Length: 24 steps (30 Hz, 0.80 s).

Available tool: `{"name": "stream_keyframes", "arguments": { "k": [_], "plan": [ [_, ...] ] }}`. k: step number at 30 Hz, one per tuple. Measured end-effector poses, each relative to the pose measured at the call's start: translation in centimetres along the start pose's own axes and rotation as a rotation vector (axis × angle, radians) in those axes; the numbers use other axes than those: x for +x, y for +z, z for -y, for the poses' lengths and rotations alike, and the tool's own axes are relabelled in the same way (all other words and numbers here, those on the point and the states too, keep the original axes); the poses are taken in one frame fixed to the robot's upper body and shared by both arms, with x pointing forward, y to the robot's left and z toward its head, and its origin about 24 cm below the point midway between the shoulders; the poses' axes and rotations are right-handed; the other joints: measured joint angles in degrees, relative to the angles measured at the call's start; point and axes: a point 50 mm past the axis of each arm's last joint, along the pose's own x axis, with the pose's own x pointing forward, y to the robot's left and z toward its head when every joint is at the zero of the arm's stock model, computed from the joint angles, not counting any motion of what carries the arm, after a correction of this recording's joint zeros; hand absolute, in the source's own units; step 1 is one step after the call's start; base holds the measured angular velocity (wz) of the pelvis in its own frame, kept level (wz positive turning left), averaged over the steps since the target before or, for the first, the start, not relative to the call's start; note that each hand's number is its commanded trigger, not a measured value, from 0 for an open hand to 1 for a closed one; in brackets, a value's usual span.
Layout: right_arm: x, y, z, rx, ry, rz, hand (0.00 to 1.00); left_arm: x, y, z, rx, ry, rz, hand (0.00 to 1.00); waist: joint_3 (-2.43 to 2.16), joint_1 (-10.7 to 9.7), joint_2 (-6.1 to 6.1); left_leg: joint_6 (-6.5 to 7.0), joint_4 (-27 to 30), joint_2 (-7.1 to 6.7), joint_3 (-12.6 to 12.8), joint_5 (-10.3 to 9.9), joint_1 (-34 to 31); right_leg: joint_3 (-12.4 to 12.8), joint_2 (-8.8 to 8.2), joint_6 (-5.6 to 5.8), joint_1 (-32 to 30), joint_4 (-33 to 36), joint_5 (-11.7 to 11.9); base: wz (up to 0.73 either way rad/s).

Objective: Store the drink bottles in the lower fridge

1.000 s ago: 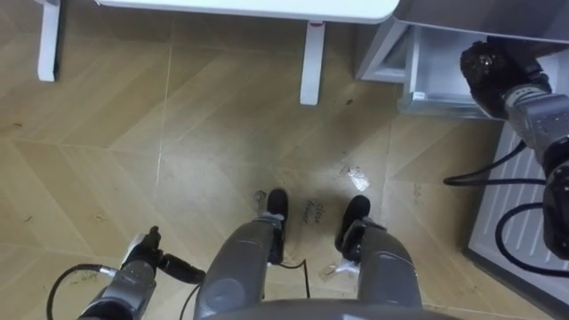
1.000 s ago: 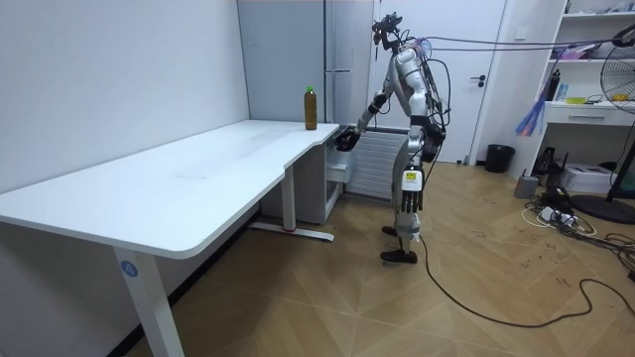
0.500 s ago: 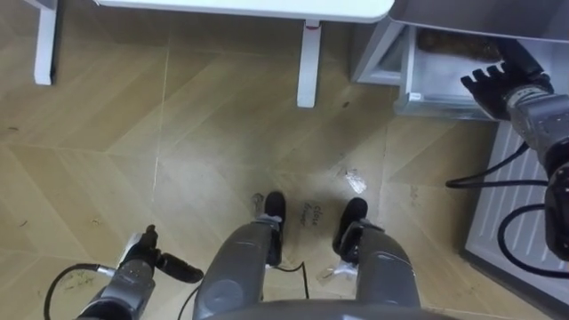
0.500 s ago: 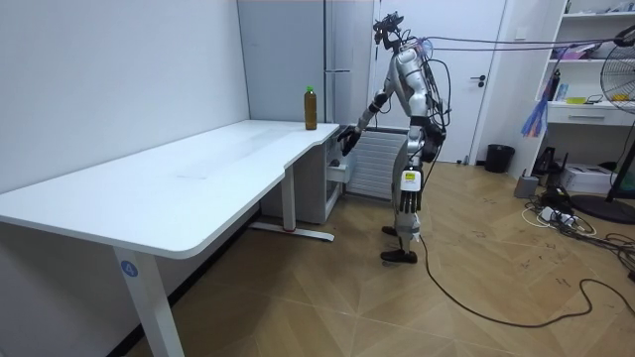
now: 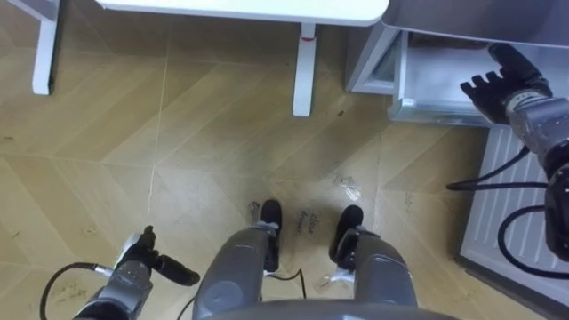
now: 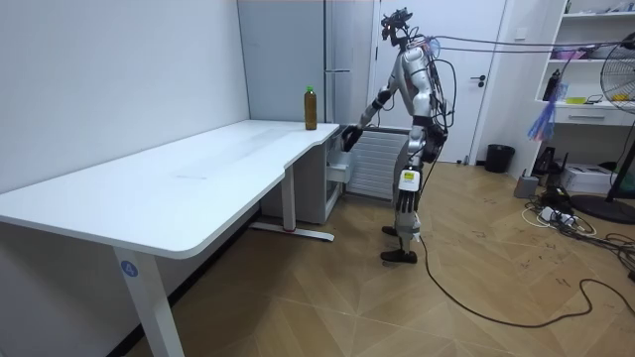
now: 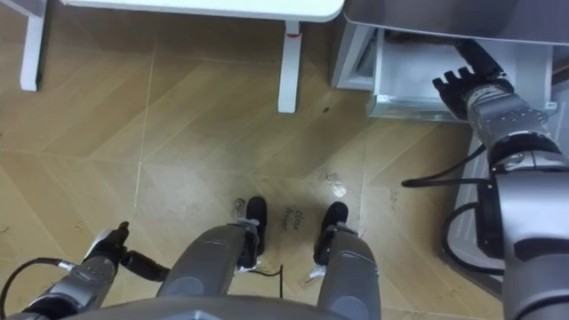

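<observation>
A brown drink bottle (image 6: 311,109) with a green cap stands upright at the far end of the white table (image 6: 198,174), next to the tall grey fridge (image 6: 342,55). The fridge's lower drawer (image 5: 425,84) is pulled out in front of me on the right. My right hand (image 5: 500,78) hovers over its front part, open with straight fingers and holding nothing. My left hand (image 5: 140,265) hangs by my left thigh with relaxed fingers, also holding nothing. In the room view I stand upright facing the fridge, with my right hand (image 6: 349,136) out above the drawer (image 6: 338,169).
The table's edge (image 5: 240,9) and one white leg (image 5: 305,71) are just left of the drawer. A white ribbed panel (image 5: 520,209) stands upright on the wooden floor to my right. Open floor stretches to my left and behind me.
My right hand's fingers went from curled to straight, and the hand has risen a little above the drawer. I have straightened slightly, so the eye view shifted.
</observation>
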Motion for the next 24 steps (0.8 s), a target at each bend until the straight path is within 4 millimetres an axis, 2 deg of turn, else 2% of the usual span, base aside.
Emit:
{"name": "stream_keyframes", "arguments": {
  "k": [3, 5, 13, 18, 19, 20, 22, 24],
  "plan": [
    [0.0, 0.0, 0.1, 0.0, -0.003, 0.0, 0.0, 0.0, 0.2, 0.0, 0.0, -0.001, 0.007, 0.0, -0.02, -0.4, 0.01, 0.01, 0.0, 0.13, 0.1, 0.0, 0.7, -0.1, 0.17, -0.03, 0.9, -0.7, 0.4, -0.04],
    [0.0, 0.0, 0.4, -0.002, -0.012, -0.001, 0.0, 0.0, 0.2, 0.0, 0.0, -0.002, 0.008, 0.0, -0.36, -0.5, 0.31, 0.0, 0.0, 0.52, 0.1, 0.0, 1.4, -0.6, 0.46, -0.08, 2.2, -1.6, 0.8, 0.0],
    [-0.1, -0.1, 2.7, 0.093, -0.052, 0.001, 0.0, 0.0, -0.4, -0.4, -0.048, 0.012, -0.02, 0.0, -0.86, -0.6, 0.74, -0.09, -2.6, 0.73, 0.0, 0.0, 8.5, -1.3, 1.21, 0.14, 9.8, -4.6, 0.9, 0.02],
    [-0.8, -0.7, 6.9, 0.115, -0.066, 0.018, 0.0, -0.2, -1.2, -0.5, -0.118, 0.027, -0.038, 0.0, -2.05, -1.1, 0.59, -0.18, -5.6, 0.76, -0.4, 0.0, 14.8, -1.2, 2.42, 0.91, 16.9, -9.3, 1.6, 0.02],
    [-0.9, -1.0, 7.9, 0.115, -0.071, 0.02, 0.0, -0.3, -1.7, -0.4, -0.135, 0.026, -0.053, 0.0, -2.54, -1.5, 0.44, -0.19, -6.6, 0.71, -0.3, 0.0, 16.6, -1.2, 2.54, 1.04, 18.5, -10.2, 1.7, -0.05],
    [-1.2, -1.7, 8.8, 0.112, -0.065, 0.016, 0.0, -0.4, -2.2, -0.3, -0.149, 0.026, -0.068, 0.0, -2.82, -1.8, 0.25, -0.27, -7.5, 0.72, -0.3, 0.0, 18.2, -1.2, 2.73, 1.14, 20.1, -11.1, 1.8, -0.05],
    [-1.5, -2.8, 9.7, 0.105, -0.045, -0.002, 0.0, -0.5, -2.7, -0.1, -0.157, 0.024, -0.079, 0.0, -3.15, -2.4, -0.18, -0.54, -8.2, 0.85, -0.3, -0.2, 20.0, -1.1, 3.1, 1.22, 21.9, -12.3, 1.8, -0.07],
    [-2.0, -4.0, 11.2, 0.114, -0.059, -0.023, 0.0, -0.6, -2.8, 0.0, -0.177, 0.024, -0.08, 0.0, -3.27, -3.1, -0.5, -0.74, -9.0, 0.93, -0.3, -0.4, 21.7, -1.0, 3.36, 1.31, 23.6, -13.0, 1.7, -0.03]
  ]
}}
